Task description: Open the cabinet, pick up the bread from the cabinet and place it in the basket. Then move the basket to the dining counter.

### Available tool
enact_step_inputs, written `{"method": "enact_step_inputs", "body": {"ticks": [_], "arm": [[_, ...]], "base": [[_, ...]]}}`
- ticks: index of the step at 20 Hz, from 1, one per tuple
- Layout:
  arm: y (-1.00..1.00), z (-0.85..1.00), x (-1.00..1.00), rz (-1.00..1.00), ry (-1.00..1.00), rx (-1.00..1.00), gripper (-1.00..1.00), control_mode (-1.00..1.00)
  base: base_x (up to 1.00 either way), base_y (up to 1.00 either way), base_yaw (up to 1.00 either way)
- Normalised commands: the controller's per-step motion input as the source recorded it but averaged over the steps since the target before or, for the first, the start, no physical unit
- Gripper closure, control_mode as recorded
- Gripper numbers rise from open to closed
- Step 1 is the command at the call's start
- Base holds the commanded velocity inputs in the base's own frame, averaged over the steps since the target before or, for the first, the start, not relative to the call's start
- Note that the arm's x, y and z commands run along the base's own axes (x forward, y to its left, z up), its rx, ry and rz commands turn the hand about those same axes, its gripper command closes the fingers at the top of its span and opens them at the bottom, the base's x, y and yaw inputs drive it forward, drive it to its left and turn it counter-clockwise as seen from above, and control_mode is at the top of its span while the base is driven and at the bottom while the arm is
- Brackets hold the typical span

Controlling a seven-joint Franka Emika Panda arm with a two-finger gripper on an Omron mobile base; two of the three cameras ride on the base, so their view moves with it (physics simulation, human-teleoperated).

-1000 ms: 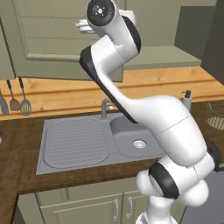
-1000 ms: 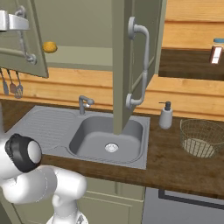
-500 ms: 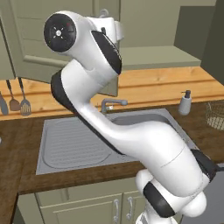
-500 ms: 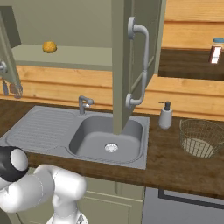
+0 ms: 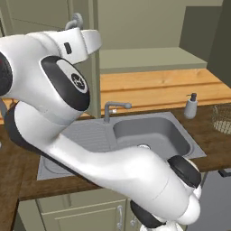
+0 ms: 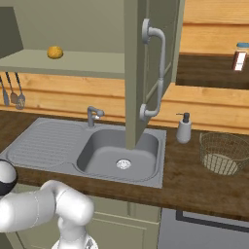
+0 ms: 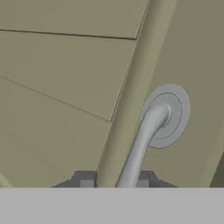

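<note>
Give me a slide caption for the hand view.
Gripper open around the silver bar handle of a sage-green cabinet door.

A dark brown wood-grain worktop [image 6: 194, 187] carries a grey steel sink [image 6: 119, 155] with a ribbed drainer at its left end and a curved silver tap [image 6: 92, 115] at its back edge. A pale soap dispenser [image 6: 183, 129] stands near the sink's right corner. Light wooden plank wall panelling [image 6: 63, 92] runs behind, with dark utensils [image 6: 12, 91] hanging at left.
</note>
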Motion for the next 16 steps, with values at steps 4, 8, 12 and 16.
{"method": "enact_step_inputs", "body": {"ticks": [4,8,12,16], "arm": [[0.21,-0.03,-0.24,-0.03,0.0,-0.01,-1.0,-1.0],[-0.13,-0.21,-0.95,0.0,-0.04,0.15,-1.0,-1.0],[-0.06,0.0,-0.94,0.0,0.0,0.12,-1.0,-1.0],[-0.89,-0.39,-0.77,0.02,-0.02,0.41,-1.0,-1.0]], "base": [[0.0,0.0,0.0],[0.0,0.0,0.0],[0.0,0.0,0.0],[0.0,0.0,0.0]]}}
